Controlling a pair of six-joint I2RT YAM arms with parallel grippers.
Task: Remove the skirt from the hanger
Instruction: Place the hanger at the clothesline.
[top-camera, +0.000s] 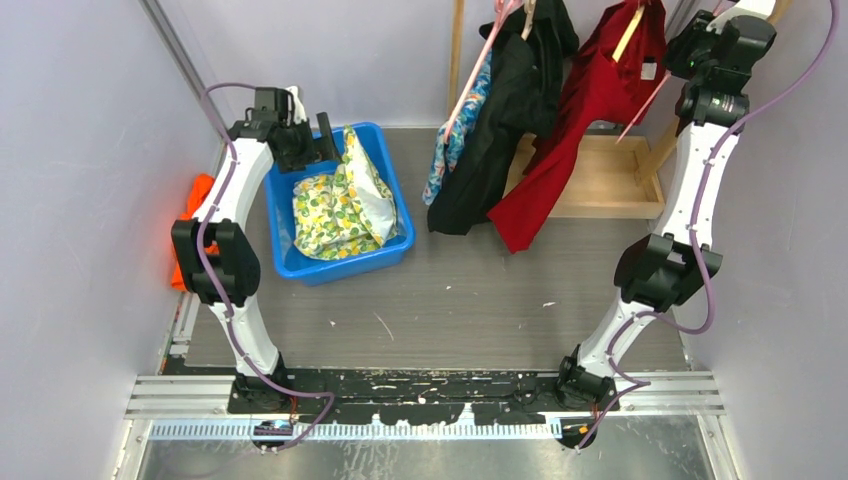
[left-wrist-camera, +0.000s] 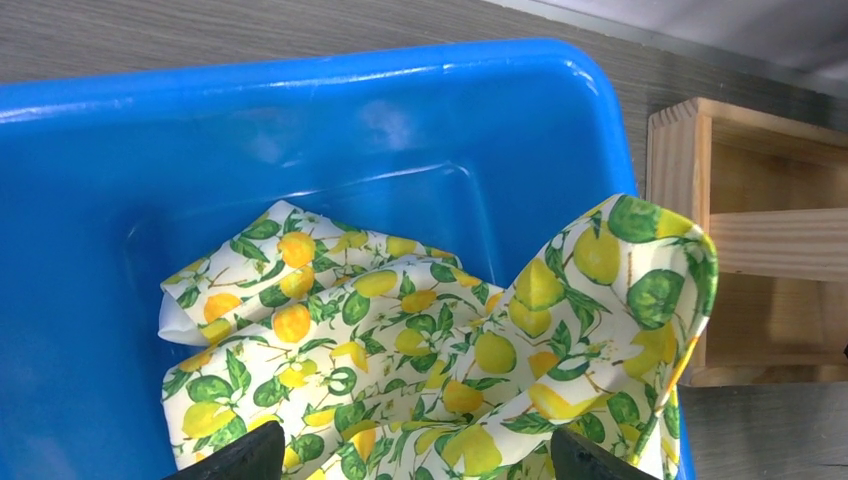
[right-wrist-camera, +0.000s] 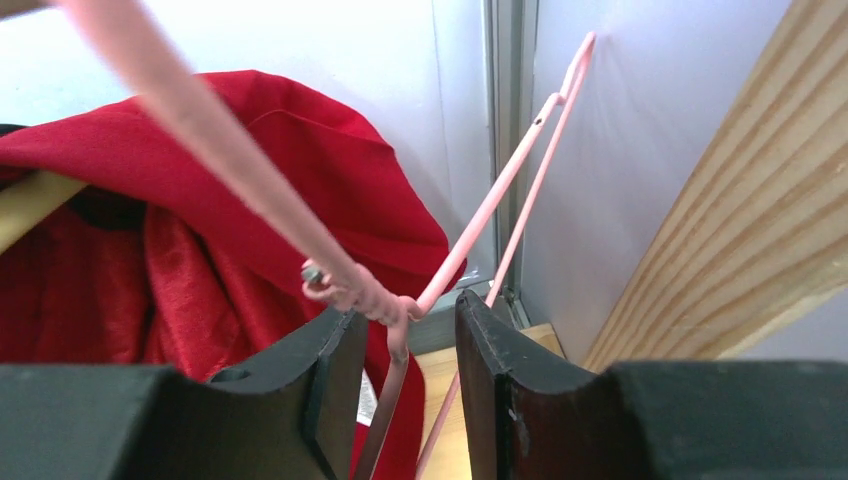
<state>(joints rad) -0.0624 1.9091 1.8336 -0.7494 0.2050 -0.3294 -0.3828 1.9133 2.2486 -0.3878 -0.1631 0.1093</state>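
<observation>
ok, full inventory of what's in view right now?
blue bin: 1, blue, rear left of the table.
lemon-print skirt: 1, white with yellow lemons and green leaves, crumpled inside the bin.
hanging garments: 3, floral, black and red, on the rack at the rear.
wooden rack: 1, pale wood, rear right.
pink hanger: 1 bare, pink, its neck between the right tool's fingers.
orange item: 1, orange, left of the left arm, partly hidden, can't identify.
table: 1, grey.
arms: 2, white and black, bases at the near edge.
left tool: 1, black, open above the skirt.
right tool: 1, black, jaws apart around the hanger.
</observation>
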